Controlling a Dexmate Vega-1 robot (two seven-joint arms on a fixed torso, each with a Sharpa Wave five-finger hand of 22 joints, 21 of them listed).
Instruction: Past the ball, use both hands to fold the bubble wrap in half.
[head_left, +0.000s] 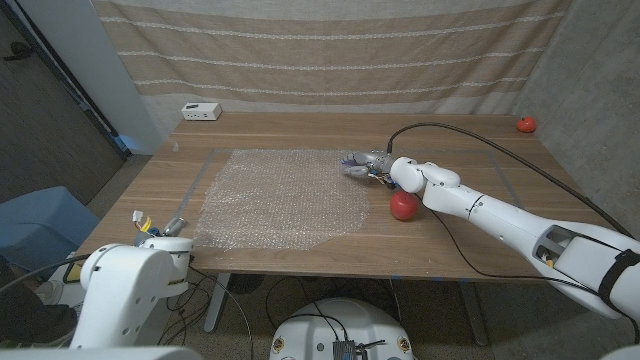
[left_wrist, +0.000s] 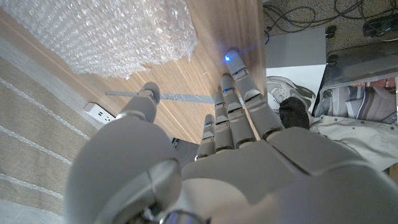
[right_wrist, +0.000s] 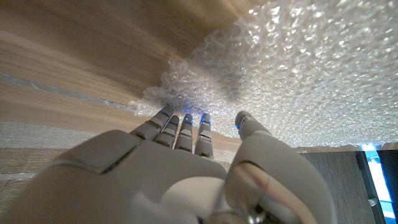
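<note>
Right hand (head_left: 362, 166), fingers apart, reaches the wrap's (head_left: 275, 197) 2 o'clock corner; left hand (left_wrist: 239, 134), part open, moves slowly at the worktop's (head_left: 300, 130) 7 o'clock edge. Risks: the thin corner may slip, and the forearm could nudge the ball (head_left: 403, 205).

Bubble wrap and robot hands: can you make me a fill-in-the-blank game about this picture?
1. The bubble wrap lies flat on the wooden ____.
2. The right hand reaches past a red ____ toward the wrap's far corner.
3. The hand moving at the table's near edge, holding nothing, is the ____ hand.
4. The white box sits at the table's ____ edge.

Missing words: table; ball; left; far
</note>
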